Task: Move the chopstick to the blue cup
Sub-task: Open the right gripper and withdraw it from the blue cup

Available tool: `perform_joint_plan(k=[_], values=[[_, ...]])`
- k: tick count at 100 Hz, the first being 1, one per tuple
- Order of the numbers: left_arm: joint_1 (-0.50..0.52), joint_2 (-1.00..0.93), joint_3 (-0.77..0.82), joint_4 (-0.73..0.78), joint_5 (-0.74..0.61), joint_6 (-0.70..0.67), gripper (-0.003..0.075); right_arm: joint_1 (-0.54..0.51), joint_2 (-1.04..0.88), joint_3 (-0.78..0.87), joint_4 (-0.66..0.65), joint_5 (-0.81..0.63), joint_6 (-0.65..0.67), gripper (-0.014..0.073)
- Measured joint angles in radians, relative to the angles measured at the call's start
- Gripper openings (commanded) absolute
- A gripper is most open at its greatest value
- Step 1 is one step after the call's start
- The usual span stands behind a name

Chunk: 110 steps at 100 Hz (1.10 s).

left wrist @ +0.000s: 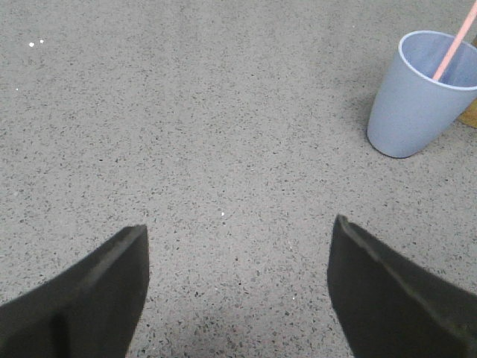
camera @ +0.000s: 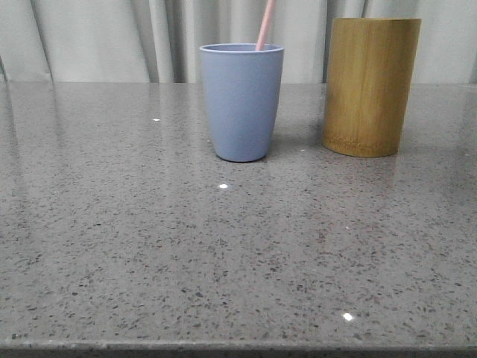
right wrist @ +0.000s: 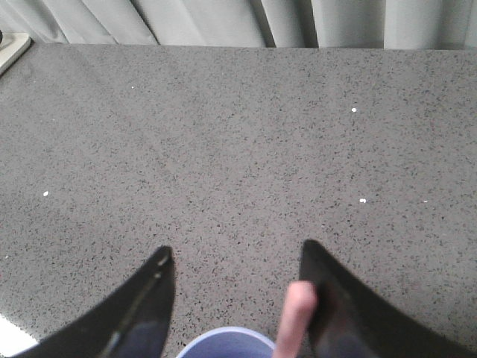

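The blue cup (camera: 242,104) stands upright at the middle back of the table, with a pale pink chopstick (camera: 264,26) leaning out of it past the frame's top edge. Neither gripper shows in the front view. In the right wrist view my right gripper (right wrist: 237,250) hangs open above the cup's rim (right wrist: 227,343). The chopstick's tip (right wrist: 297,317) rises between the jaws, right beside one finger (right wrist: 335,306), and nothing pinches it. My left gripper (left wrist: 238,227) is open and empty over bare table. The cup (left wrist: 417,97) and the chopstick (left wrist: 453,52) are well off to one side of it.
A taller yellow-brown bamboo cylinder (camera: 370,86) stands just right of the blue cup. Grey curtains hang behind the speckled grey table (camera: 223,253). The table's front edge runs along the bottom of the front view.
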Motion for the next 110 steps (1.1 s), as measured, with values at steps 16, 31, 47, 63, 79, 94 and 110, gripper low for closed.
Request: perform_joint_plan(k=[16, 31, 47, 63, 79, 94, 110], values=[[0.0, 0.0, 0.0, 0.0, 0.0, 0.0, 0.0495, -0.014, -0.015, 0.0, -0.018, 0.008, 0.0, 0.0461], [0.0, 0.0, 0.0, 0.0, 0.0, 0.0, 0.0495, -0.06, -0.093, 0.0, -0.077, 0.056, 0.0, 0.0461], [0.0, 0.0, 0.0, 0.0, 0.0, 0.0, 0.0495, -0.133, -0.202, 0.0, -0.165, 0.137, 0.0, 0.0461], [0.0, 0.0, 0.0, 0.0, 0.0, 0.0, 0.0495, -0.176, -0.307, 0.014, -0.242, 0.25, 0.0, 0.0457], [0.0, 0.0, 0.0, 0.0, 0.0, 0.0, 0.0495, -0.176, -0.46, 0.154, -0.267, 0.289, 0.0, 0.0456], [0.0, 0.0, 0.0, 0.0, 0.0, 0.0, 0.0495, -0.176, -0.656, 0.351, -0.267, 0.298, 0.004, 0.0456], [0.0, 0.0, 0.0, 0.0, 0.0, 0.0, 0.0495, -0.176, -0.816, 0.517, -0.267, 0.347, 0.035, 0.0456]])
